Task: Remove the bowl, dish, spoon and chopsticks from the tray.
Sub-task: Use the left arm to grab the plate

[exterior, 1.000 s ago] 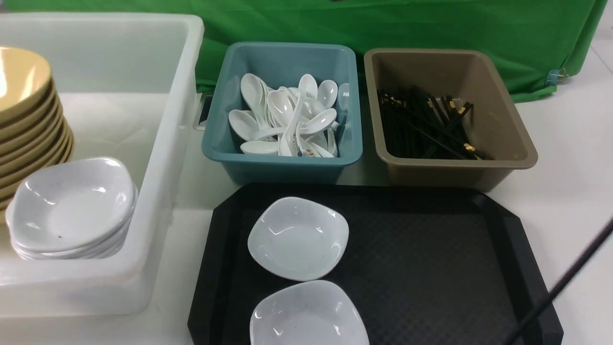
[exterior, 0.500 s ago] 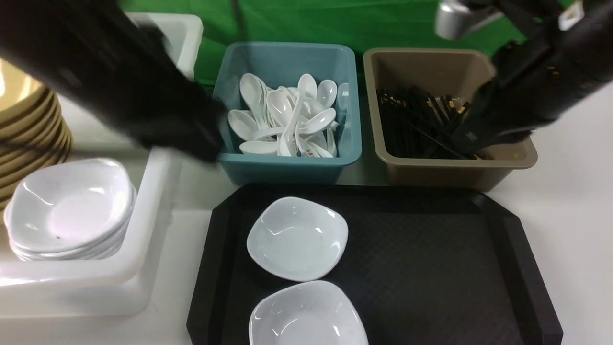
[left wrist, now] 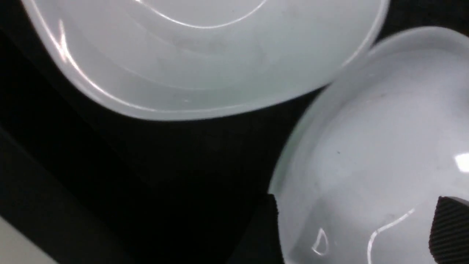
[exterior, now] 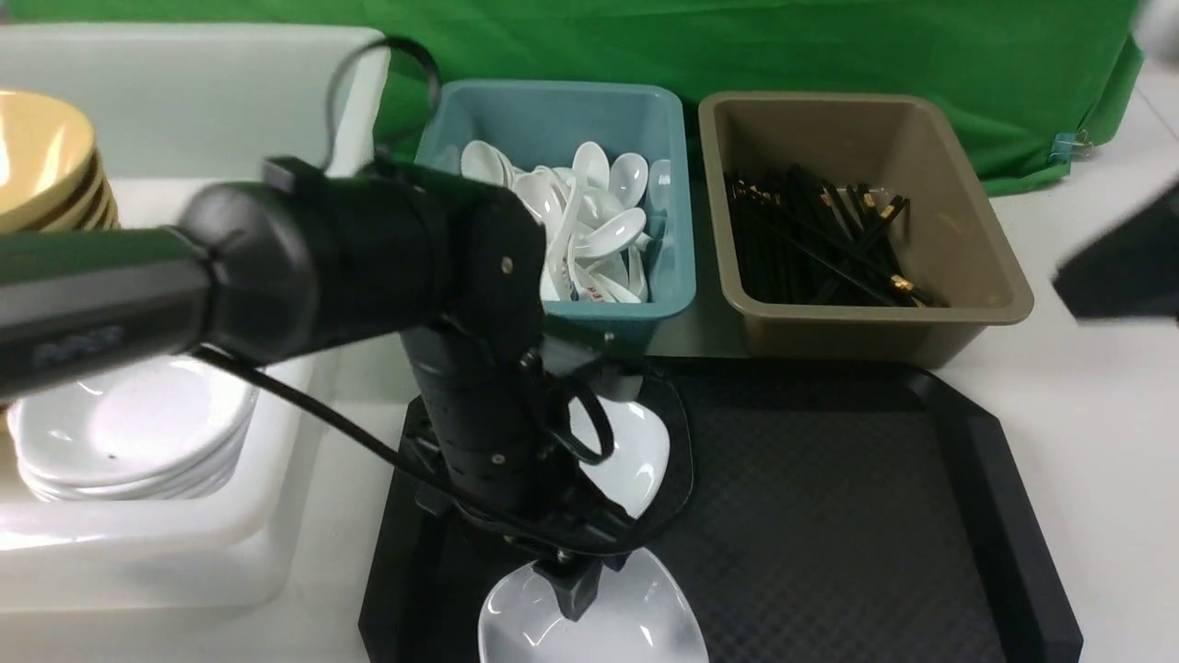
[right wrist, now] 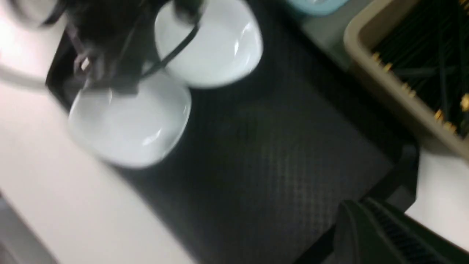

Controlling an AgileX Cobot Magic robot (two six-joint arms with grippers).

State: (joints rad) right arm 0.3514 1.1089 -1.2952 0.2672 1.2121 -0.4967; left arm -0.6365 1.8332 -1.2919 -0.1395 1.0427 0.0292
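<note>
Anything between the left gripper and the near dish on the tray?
Nothing visible. The left gripper is open right at the near dish, fingers straddling its rim, one inside and one outside. The far dish sits close beside it, not between them.

Bright, glary; right wrist view perhaps motion-blurred

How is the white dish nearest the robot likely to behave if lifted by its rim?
The near dish is glossy with sharp highlights, so it may slip in a pinch. It looks rigid and thin-walled, probably light. Gripped at one edge by the left gripper, it would likely hang tilted.
</note>
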